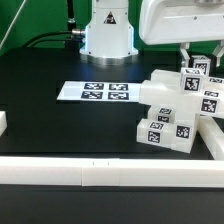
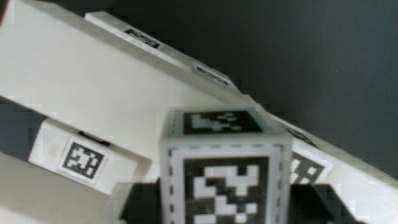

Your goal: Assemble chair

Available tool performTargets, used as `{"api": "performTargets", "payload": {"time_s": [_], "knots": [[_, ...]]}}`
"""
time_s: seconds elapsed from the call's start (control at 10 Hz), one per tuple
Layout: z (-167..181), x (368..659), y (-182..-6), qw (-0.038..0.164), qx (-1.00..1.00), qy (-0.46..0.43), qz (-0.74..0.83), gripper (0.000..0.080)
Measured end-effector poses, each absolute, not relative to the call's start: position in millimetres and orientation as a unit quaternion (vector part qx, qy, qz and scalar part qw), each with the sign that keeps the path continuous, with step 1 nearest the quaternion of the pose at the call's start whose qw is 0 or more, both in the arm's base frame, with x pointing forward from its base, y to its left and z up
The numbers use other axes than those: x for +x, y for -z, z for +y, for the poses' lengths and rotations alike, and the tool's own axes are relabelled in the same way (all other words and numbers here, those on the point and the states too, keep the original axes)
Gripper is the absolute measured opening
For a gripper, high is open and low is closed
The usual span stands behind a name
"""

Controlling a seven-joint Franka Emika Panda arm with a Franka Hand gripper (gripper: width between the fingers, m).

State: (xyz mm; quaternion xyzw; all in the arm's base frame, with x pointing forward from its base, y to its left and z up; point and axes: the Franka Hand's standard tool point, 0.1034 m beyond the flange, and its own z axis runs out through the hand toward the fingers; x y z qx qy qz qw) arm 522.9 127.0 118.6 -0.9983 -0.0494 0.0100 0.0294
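The chair is partly built from chunky white pieces with black-and-white tags, clustered at the exterior view's right. A low block [image 1: 165, 128] lies in front, and a broader slab [image 1: 172, 96] lies behind it. My gripper [image 1: 197, 57] hangs over the back of the cluster, shut on a small tagged post [image 1: 198, 70]. In the wrist view that post [image 2: 221, 160] stands between my dark fingers [image 2: 141, 198], which press on both its sides, with my gripper [image 2: 224, 202] closed around it. A big white slab [image 2: 98, 90] with tags lies behind it.
The marker board [image 1: 95, 92] lies flat on the black table mid-scene. A long white border rail [image 1: 90, 172] runs along the front edge, and a short piece of rail [image 1: 3, 122] sits at the exterior view's left. The robot base [image 1: 107, 35] stands at the back.
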Motion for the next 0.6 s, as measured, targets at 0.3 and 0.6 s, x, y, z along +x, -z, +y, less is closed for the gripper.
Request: {"api": "performTargets", "payload": {"time_s": [0.3, 0.6], "knots": [[127.4, 523.0, -118.8, 0.031, -0.998, -0.012, 0.051, 0.0285], [129.0, 521.9, -119.2, 0.039, -0.976, -0.005, 0.213, 0.0285]]}}
